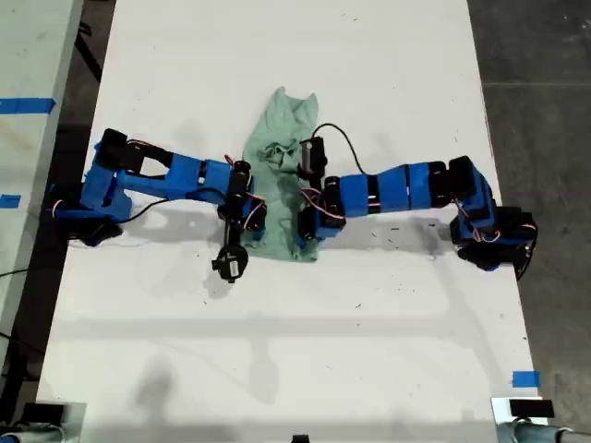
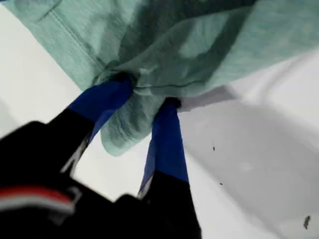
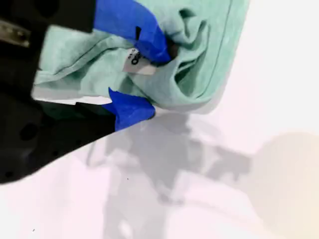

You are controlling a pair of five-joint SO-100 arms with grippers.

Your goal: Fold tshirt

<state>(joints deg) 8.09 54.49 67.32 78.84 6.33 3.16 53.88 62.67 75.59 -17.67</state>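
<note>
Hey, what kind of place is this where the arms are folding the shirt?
Probably a robotics lab or workshop bench: a plain white table marked with blue tape, two blue arms working a tshirt, and bare grey concrete floor beside it.

1. Looks like a robotics lab or test bench.
2. Shown by a bare white table (image 1: 277,351), blue tape markers (image 1: 524,378) on it, exposed arm wiring, grey concrete floor (image 1: 540,83) around.

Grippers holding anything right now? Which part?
Both grip the tshirt. My first gripper pinches a bunched fold; my second gripper pinches bunched cloth by the white label.
</note>
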